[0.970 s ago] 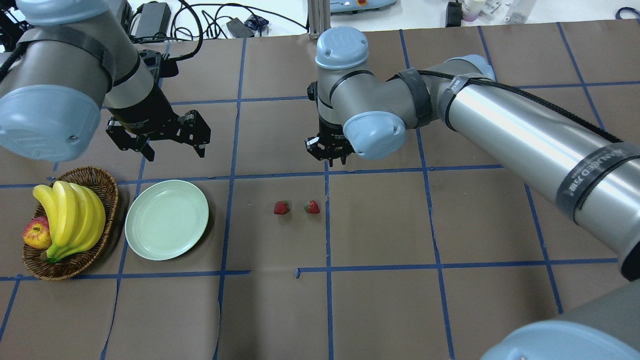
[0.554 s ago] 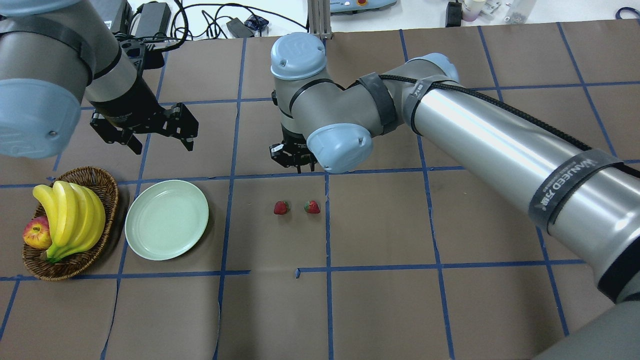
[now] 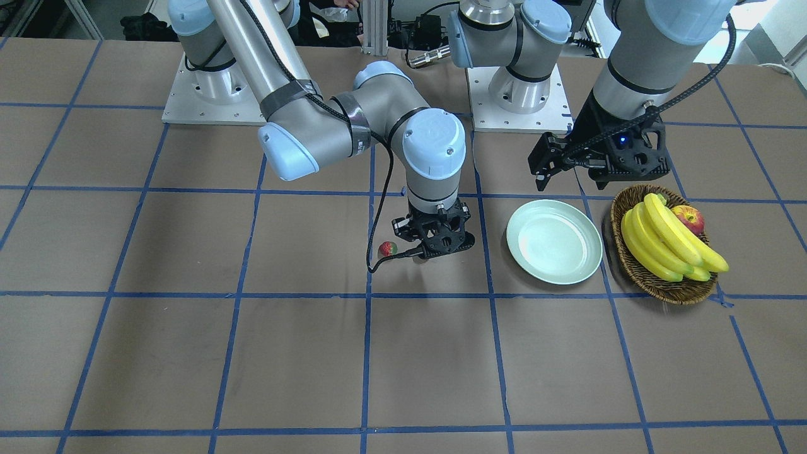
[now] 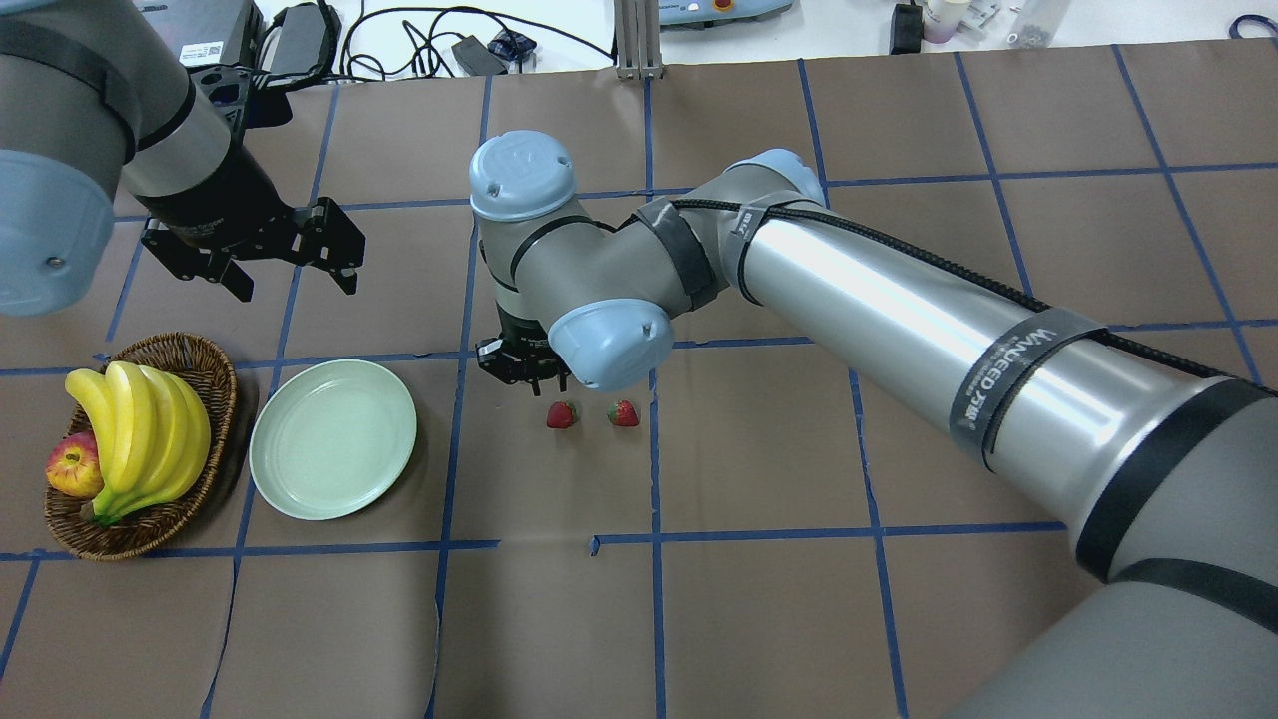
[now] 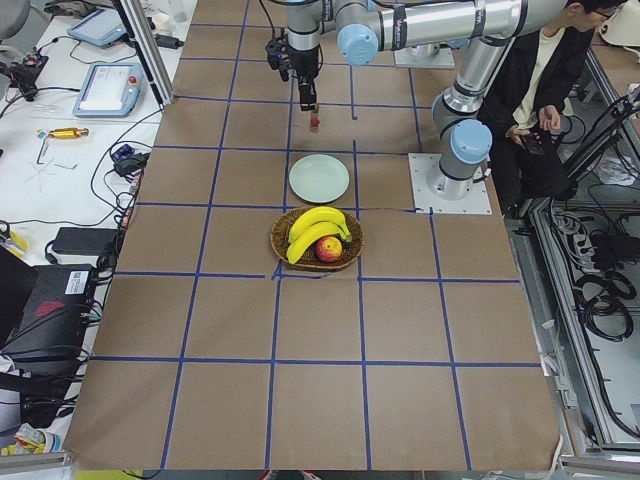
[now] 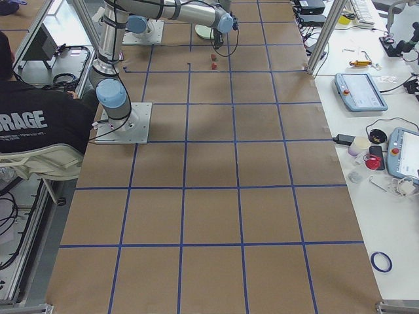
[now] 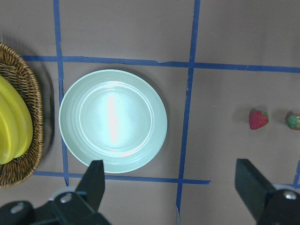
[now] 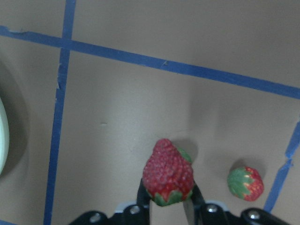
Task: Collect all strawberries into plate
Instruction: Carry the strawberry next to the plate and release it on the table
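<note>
Brown paper covers the table (image 4: 759,619), blue tape cuts it into squares, and cables trail along the far edge. The right arm stretches in across the middle, and the right gripper (image 4: 520,371) hangs low over the paper. Its wrist camera has it plain: the fingers (image 8: 197,200) are clamped on one strawberry (image 8: 168,174), leafy cap down against them. How high it sits off the paper, I cannot tell.

Two more lie loose on the table just beside that gripper: the nearer strawberry (image 4: 561,414) and the farther strawberry (image 4: 623,412), side by side but not touching, close to a blue line. The green plate (image 4: 332,439) sits well apart from them, on the overhead view's left, next to a wicker basket (image 4: 222,391) of bananas (image 4: 150,429) and an apple (image 4: 72,467). Over on that side the left gripper (image 4: 297,285) hovers beyond the plate, fingers spread wide.
</note>
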You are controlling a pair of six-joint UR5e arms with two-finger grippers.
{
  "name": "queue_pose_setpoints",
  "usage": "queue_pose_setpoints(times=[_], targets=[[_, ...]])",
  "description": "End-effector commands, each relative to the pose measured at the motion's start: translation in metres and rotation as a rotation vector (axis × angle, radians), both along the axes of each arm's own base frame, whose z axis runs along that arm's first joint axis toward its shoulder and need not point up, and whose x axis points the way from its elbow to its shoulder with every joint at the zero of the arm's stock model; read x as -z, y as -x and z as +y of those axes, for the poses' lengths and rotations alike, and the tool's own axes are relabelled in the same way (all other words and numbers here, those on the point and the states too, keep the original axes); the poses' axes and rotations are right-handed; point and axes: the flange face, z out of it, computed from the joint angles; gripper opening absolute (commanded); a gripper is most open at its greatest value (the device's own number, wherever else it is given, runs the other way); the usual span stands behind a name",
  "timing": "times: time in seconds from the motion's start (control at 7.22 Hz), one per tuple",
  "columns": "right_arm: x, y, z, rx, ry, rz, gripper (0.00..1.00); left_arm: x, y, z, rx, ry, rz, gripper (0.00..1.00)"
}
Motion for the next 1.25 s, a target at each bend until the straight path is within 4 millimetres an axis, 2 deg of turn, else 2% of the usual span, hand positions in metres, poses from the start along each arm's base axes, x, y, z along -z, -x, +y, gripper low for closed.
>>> queue_pose_setpoints(times=[0.0, 0.14, 0.69, 0.83, 0.97, 1.11], targets=[[0.012, -0.022, 0.007, -0.010, -0.026, -0.025, 0.00, 0.002, 0.000, 0.001, 0.001, -0.005, 0.001, 1.00], [0.024, -0.026, 0.010, -0.006, -0.058, -0.042, 0.00, 0.003, 0.000, 0.001, 0.001, -0.007, 0.001, 1.00], [0.049, -0.039, 0.017, -0.020, -0.093, -0.046, 0.00, 0.005, 0.000, 0.002, 0.001, -0.011, 0.001, 1.00], [0.051, -0.040, 0.017, -0.020, -0.096, -0.048, 0.10, 0.005, 0.001, 0.002, 0.002, -0.013, 0.002, 1.00], [0.052, -0.040, 0.017, -0.020, -0.098, -0.047, 0.26, 0.006, 0.001, 0.002, 0.002, -0.014, 0.002, 1.00], [0.052, -0.042, 0.017, -0.019, -0.106, -0.073, 0.35, 0.006, 0.001, 0.003, 0.002, -0.016, 0.002, 1.00]])
